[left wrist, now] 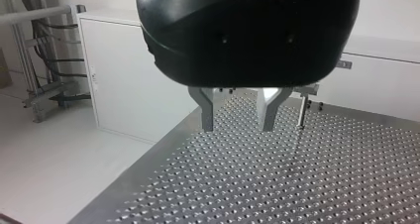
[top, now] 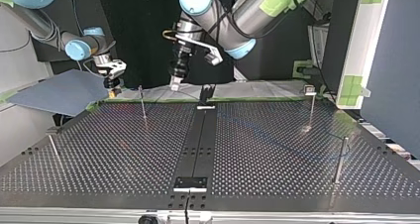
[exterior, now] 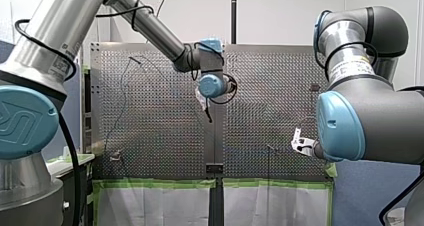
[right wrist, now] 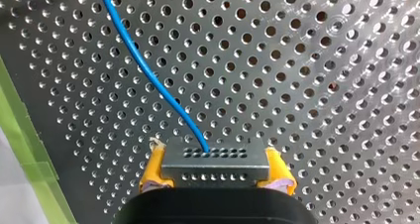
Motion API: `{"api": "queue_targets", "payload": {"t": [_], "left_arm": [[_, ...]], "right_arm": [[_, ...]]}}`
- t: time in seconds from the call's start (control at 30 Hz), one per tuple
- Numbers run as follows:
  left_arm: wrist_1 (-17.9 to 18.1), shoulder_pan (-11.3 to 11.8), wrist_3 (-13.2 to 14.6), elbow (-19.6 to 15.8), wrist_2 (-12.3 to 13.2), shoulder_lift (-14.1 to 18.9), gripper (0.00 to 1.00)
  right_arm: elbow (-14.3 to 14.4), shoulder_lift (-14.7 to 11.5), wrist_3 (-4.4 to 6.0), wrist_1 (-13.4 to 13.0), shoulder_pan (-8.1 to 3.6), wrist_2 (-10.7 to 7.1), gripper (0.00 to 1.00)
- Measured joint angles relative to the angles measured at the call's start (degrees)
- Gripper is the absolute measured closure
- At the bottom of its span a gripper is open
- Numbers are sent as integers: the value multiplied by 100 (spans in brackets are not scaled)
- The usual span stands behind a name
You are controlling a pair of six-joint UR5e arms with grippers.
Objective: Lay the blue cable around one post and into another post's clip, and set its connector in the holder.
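Right claw: my right gripper (right wrist: 215, 170) is clamped on the grey connector (right wrist: 214, 157), with a yellow pad (right wrist: 154, 170) at each end.
Left claw: my left gripper (left wrist: 237, 117) stands parted, nothing between its metal fingers.
Cable: the blue cable (right wrist: 148, 75) leaves the connector's far face and trails over the perforated table (right wrist: 322, 85).
Handling: probably light and limp, apt to sag or spring off a post. The rigid connector is the sure hold; for routing, pinch the cable close to the post.
Right arm: at the front view's 3 o'clock, near the table's edge.
Left arm: stretched to the front view's middle, gripper pointing toward 6 o'clock, a post (left wrist: 300, 112) just ahead.
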Motion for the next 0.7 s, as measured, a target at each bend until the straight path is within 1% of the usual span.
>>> {"api": "queue_targets", "payload": {"t": [0.2,0.43,0.7], "left_arm": [[146,88,-107,-299,-9,300,0],[282,156,-140,-684,1,685,0],[517,222,-193,-1149,37,1150,0]], "right_arm": [[-1,4,11,-20,13,0,100],[-2,3,22,-30,30,-19,100],[-1,4,23,-32,58,-26,100]]}}
